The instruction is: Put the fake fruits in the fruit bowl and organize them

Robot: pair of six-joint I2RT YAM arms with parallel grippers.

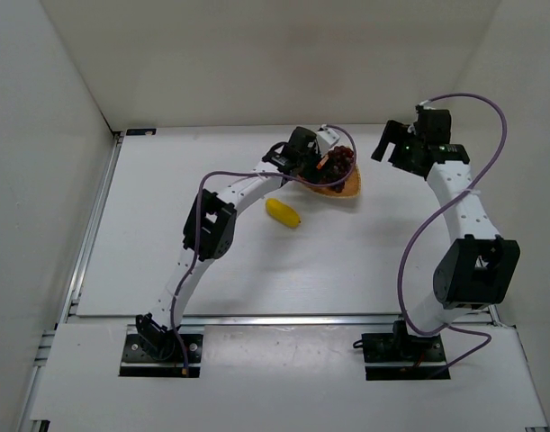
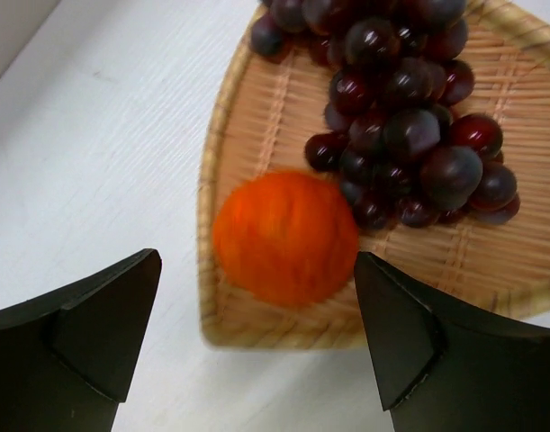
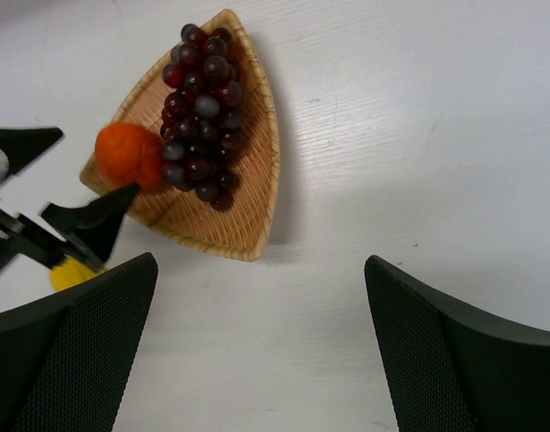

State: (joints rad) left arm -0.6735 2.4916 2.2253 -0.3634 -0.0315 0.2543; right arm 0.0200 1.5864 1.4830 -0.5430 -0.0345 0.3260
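Over one corner of the shallow tan woven fruit bowl (image 2: 256, 117), rounded-triangle in shape, our left hand (image 2: 256, 270) stands wide, a finger on either side of the small round orange plastic fruit (image 2: 285, 238) and neither touching it. The orange lies inside the bowl close to the rim, beside the dark purple plastic grape bunch (image 2: 401, 117). We judge two fruits placed and the short yellow banana-like fruit (image 1: 284, 213) left to do; it lies on the white tabletop (image 1: 365, 261) just beside the bowl. Next we should lift straight up, so no finger nudges the orange over the low rim, then swing to the banana. Our right hand (image 3: 261, 270) is wide and empty, apart to the bowl's right. Bare tabletop around the banana gives us room.
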